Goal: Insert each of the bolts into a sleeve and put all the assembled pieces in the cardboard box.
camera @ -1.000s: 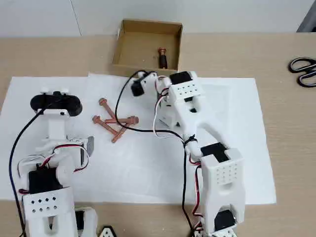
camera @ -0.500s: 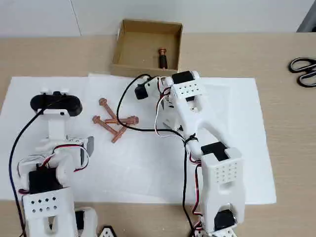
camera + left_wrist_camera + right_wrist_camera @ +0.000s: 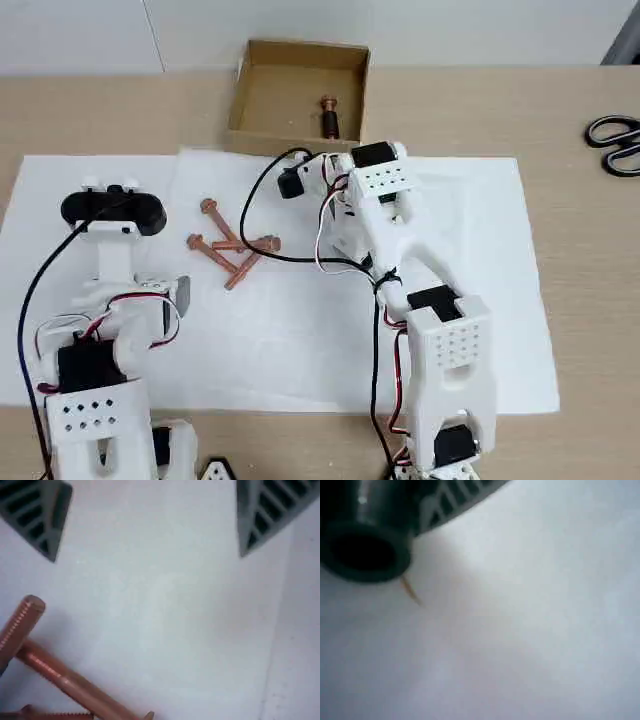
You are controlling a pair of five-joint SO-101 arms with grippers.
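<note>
Nearest, the left gripper point(image 3: 147, 545) hangs over the white paper sheet point(image 3: 300, 340) with its fingers spread wide and nothing between them. The bolts point(image 3: 235, 245) lie just to its right in a loose heap, several crossing one another. In the left wrist view they show only in the lower-left corner, so the fingers are not over any bolt.

Farther on and to the right, the right gripper point(image 3: 318, 180) is above the paper, just short of the cardboard box point(image 3: 240, 95). Its wrist view has a black sleeve point(image 3: 365, 550) lifted off the sheet, its open end facing the camera, pressed against a ribbed finger point(image 3: 455, 495). I judge the fingers to be closed on it, though only one of them is visible. The arm's black cable point(image 3: 248, 225) loops down beside the right end of the bolt heap.

At the far edge, the box holds one assembled piece point(image 3: 328, 117).

Risks from here:
- Closing on one bolt while others lie across it could drag or scatter the heap.
- A bolt gripped off-centre would tilt and miss the sleeve's bore.
- Pushing against the sleeve might twist it in its grip.
- The cable could sweep the bolts if the right arm swings.
</note>
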